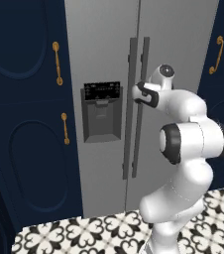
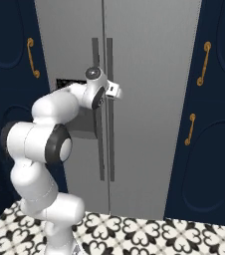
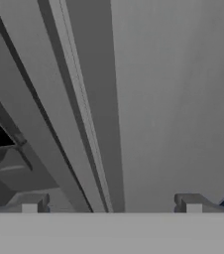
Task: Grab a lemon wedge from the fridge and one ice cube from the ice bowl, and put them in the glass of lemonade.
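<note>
Hand [image 3: 111, 206] spread wide, holding nothing, poised just before the closed fridge [image 1: 178, 44] at its two dark handles [image 1: 138, 99].

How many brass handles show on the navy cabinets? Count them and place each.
4. In the left base view, two stand left of the fridge: upper, lower. In the right base view, two stand to its right: upper, lower.

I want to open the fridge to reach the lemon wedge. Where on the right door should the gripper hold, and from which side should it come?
Probably the right door's long vertical handle, from the front. It is a thin upright bar beside the centre seam, so the open gripper could close across it, one finger each side.
</note>
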